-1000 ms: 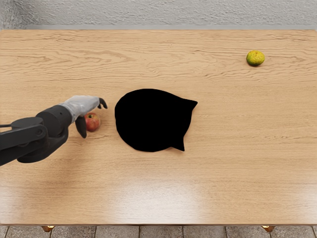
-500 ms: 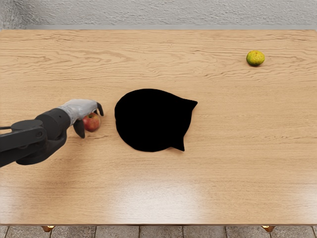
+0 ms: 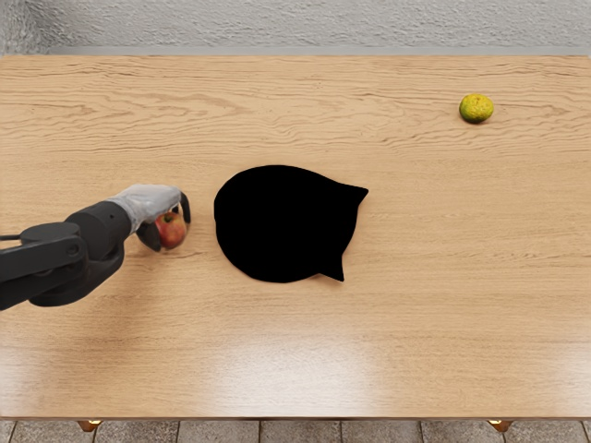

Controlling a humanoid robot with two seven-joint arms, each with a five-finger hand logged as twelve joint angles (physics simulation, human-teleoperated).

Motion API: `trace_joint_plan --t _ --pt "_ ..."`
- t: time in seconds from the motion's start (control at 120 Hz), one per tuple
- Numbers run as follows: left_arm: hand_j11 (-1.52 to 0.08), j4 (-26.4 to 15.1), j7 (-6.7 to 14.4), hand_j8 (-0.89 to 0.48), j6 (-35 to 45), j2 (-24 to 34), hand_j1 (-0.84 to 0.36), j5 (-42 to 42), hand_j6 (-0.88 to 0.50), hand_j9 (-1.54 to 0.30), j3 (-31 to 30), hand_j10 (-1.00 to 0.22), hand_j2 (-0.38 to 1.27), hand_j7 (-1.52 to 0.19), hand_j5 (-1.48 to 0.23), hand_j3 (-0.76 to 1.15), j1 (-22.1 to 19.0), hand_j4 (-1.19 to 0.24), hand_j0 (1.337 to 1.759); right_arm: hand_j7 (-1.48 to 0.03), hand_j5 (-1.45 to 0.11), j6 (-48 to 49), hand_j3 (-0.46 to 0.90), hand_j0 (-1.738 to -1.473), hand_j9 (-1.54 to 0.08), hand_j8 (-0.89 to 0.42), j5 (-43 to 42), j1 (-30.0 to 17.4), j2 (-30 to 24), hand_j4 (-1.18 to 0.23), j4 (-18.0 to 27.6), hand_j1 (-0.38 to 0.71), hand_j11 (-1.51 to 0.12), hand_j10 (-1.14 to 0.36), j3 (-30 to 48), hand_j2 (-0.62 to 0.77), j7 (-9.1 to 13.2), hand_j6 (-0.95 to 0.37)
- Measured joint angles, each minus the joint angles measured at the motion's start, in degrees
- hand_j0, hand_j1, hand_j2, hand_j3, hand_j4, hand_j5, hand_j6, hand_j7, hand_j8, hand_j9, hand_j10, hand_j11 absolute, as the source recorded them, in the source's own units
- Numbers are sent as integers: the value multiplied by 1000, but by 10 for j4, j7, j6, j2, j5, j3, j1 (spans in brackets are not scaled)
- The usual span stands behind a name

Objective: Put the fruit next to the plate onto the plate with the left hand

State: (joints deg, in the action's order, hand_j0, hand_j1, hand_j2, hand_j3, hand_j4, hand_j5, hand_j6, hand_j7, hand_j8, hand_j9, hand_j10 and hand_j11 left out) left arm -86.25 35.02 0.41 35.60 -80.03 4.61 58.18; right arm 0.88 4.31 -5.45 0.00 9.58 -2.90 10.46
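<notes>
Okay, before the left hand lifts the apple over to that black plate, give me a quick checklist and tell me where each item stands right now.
1. Left hand on the apple: ok, the fingers curl around it.
2. Grip firm enough to lift: cannot tell from this view.
3. Right fruit chosen: ok, the apple lies just left of the black plate, while the yellow-green citrus fruit sits far off toward the far right corner.
4. Path to the plate: ok, only bare table shows between apple and plate.
5. Right arm out of the way: ok, it is not in view.
</notes>
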Motion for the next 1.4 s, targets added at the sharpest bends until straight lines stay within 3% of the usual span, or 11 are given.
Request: trace_joint_plan --t 0.608,0.9,1.008,1.317,1.4 --pt "-876 18 0 -550 -2 -2 -271 15 -452 -874 6 -642 266 -875 -867 0 6 -608 1654 0 0 0 0 -1658 0 0 0 0 0 0 0 -349 0 0 0 0 0 0" --pt "-899 20 0 -521 -24 2 -293 83 -421 -898 9 -664 334 -900 -887 0 70 -582 1654 0 0 0 0 -1658 0 0 0 0 0 0 0 -349 0 0 0 0 0 0" --pt "-903 20 0 -537 -38 -1 -254 110 -448 -902 15 -666 261 -897 -886 0 90 -609 1653 0 0 0 0 -1658 0 0 0 0 0 0 0 -349 0 0 0 0 0 0" --pt "-901 19 0 -549 -49 -82 -242 136 -451 -899 45 -664 227 -895 -888 0 111 -612 1653 0 0 0 0 -1658 0 0 0 0 0 0 0 -349 0 0 0 0 0 0" --pt "-899 21 0 -539 -49 -93 -271 137 -439 -897 54 -662 293 -895 -888 0 112 -600 1654 0 0 0 0 -1658 0 0 0 0 0 0 0 -349 0 0 0 0 0 0"
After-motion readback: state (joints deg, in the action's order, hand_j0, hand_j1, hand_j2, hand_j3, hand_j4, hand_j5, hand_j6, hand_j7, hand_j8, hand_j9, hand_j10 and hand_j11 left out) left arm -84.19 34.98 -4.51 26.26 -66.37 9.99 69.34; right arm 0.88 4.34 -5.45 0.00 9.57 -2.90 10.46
